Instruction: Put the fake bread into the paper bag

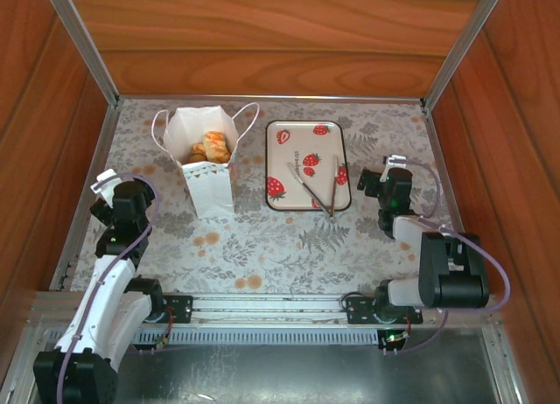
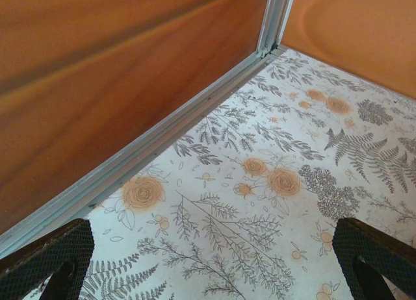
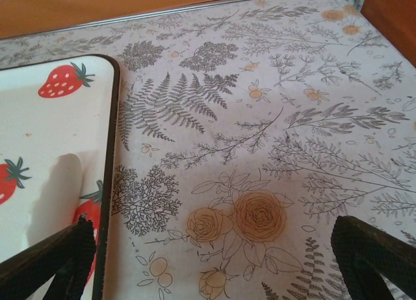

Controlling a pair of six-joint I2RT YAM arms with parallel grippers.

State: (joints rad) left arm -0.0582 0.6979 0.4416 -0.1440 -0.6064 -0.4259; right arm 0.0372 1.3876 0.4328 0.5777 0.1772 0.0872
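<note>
The white paper bag (image 1: 208, 178) stands upright at the back left of the table, its mouth open. Golden-orange fake bread (image 1: 211, 147) lies inside it. My left gripper (image 1: 109, 187) sits left of the bag near the left wall, apart from it. In the left wrist view the left gripper (image 2: 214, 267) is open over bare floral cloth, one dark finger (image 2: 45, 261) at each lower corner. My right gripper (image 1: 391, 172) is just right of the tray. It is open too (image 3: 214, 261), with nothing between its fingers (image 3: 377, 254).
A white strawberry-printed tray (image 1: 284, 159) lies right of the bag with thin metal tongs (image 1: 319, 190) on it; its dark rim (image 3: 112, 150) runs close beside my right gripper. Wooden walls (image 2: 117, 66) and a metal rail (image 2: 188, 121) bound the table.
</note>
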